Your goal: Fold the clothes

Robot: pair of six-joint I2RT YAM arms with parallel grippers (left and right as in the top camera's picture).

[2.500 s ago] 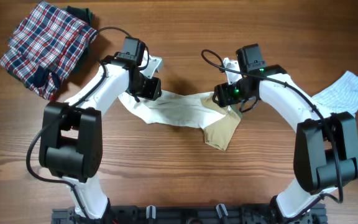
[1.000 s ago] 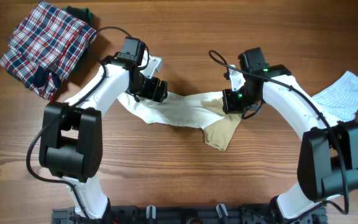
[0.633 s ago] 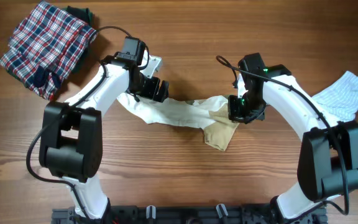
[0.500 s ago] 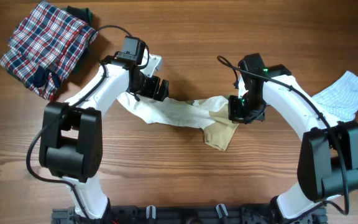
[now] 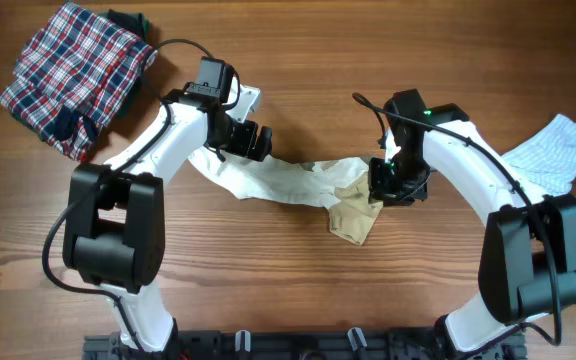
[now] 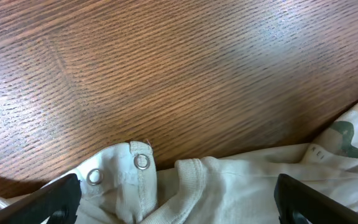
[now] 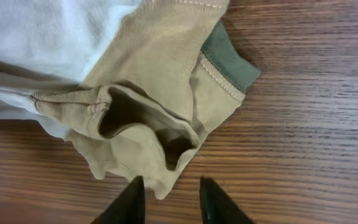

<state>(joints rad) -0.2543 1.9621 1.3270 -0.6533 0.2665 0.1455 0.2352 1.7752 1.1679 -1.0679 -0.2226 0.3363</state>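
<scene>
- Noting a small cream-white soft top (image 5: 278,180) strung in a rumpled band across the middle of a brown wooden table (image 5: 298,290), between the two arms.
- Finding its tan-beige sleeve part (image 5: 353,215) at the right end, drooping toward the near edge of the table.
- Seeing, in the right wrist view, that same sleeve (image 7: 148,81) folded on itself, with a dark open pocket in the fold and a thin olive-green cuff edge (image 7: 229,62) flat on the wood.
- Placing the left gripper (image 5: 255,143) over the top's left end, with fingers (image 6: 55,196) spread wide, one at each lower corner of the wrist view, pinching nothing.
- Marking below that gripper a ribbed cream hem with two small metal snap rings (image 6: 142,162), flat on the wood, and a grey-green print (image 6: 344,134) farther right on the cloth.
- Placing the right gripper (image 5: 386,182) at the sleeve's right side, with black fingertips (image 7: 129,199) parted a little, bare wood between them, the sleeve's edge just ahead and not clamped.
- Logging a pale blue striped garment (image 5: 558,155) crumpled at the far right of the table, partly under the right arm, well apart from the top.
- Logging a red, navy and white plaid cloth (image 5: 73,75) bunched at the far left corner, apart from the top.
</scene>
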